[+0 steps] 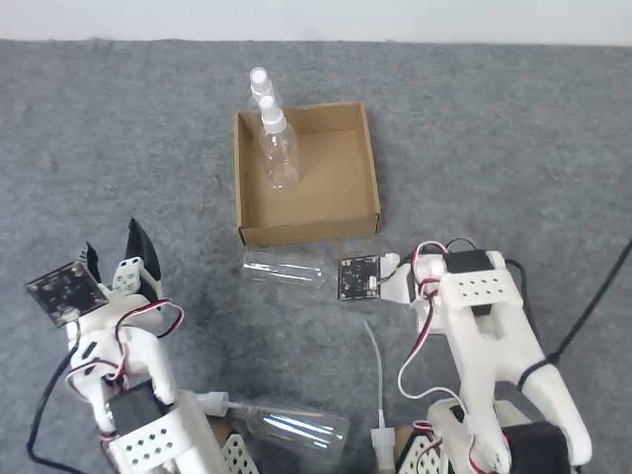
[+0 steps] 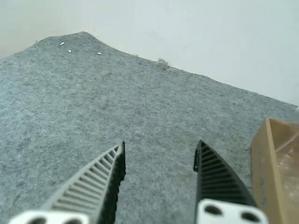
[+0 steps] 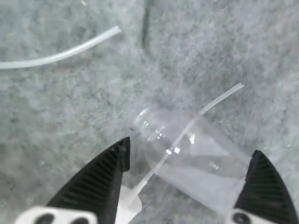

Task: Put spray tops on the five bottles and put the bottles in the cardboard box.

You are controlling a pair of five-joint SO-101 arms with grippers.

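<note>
On the left, our left pincer (image 2: 161,147) hangs partly open over the grey bench (image 1: 118,128), holding nothing. Near the front edge, the near bottle (image 1: 291,425) lies on its side. The cardboard box (image 1: 306,229) sits mid-bench with two capped bottles (image 1: 279,148) at its far-left corner. An uncapped bottle (image 1: 286,269) lies just before the box. Further right lies a loose spray top (image 1: 380,434). Our right pincer (image 3: 190,147) is wide, straddling a lying bottle (image 3: 201,158) without gripping.
</note>
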